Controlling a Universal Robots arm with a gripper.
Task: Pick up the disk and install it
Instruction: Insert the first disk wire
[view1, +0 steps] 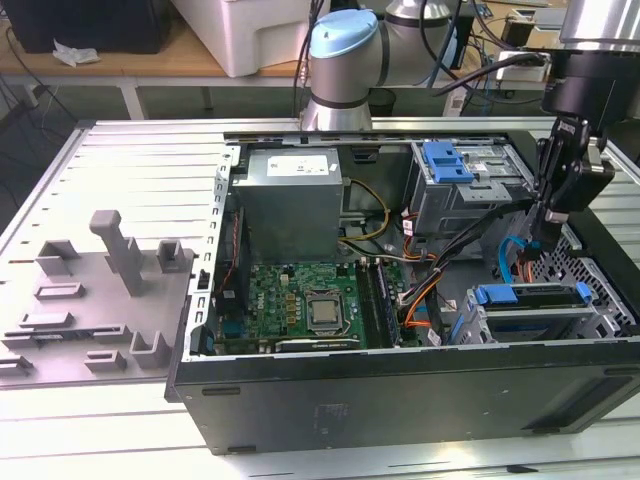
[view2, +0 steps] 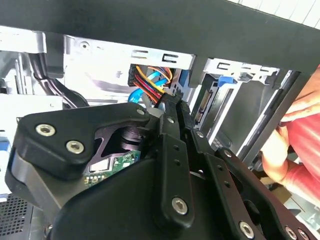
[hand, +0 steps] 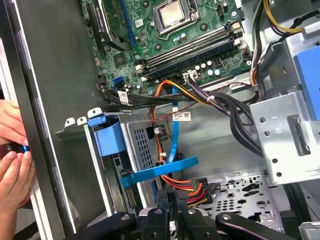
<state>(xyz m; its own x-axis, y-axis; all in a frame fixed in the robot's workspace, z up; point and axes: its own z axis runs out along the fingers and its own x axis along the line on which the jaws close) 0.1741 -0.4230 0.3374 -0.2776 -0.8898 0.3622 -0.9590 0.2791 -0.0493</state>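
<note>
One arm: the robot arm (view1: 345, 55) is standing behind the open computer case (view1: 400, 395), which is lying on its side on the table.
Gripper: the gripper (view1: 540, 232) is hanging inside the case at the exterior view's right, above the lower drive cage (view1: 478, 322).
Pincer state: in the second wrist view the gripper (view2: 172, 102) is showing its fingers (view2: 170, 150) drawn together, no gap at the tips; whether they are pinching anything, I cannot tell.
Disk: the disk (view1: 530, 297) is sitting in the lower drive cage at the near right corner of the case, blue carrier edge facing up, below the gripper and apart from it.
Cables: orange, red and yellow wires (hand: 192, 186) are ending in a connector just beside the gripper (hand: 172, 201); a blue cable (view1: 510, 262) is looping near the cage.
Upper cage: a blue bracket (view1: 447, 160) is resting atop the grey cage behind the disk.
Motherboard: the motherboard (view1: 310, 300) is lying mid-case.
Bystander: a person's hand (hand: 14, 172) is resting outside the case wall.
</note>
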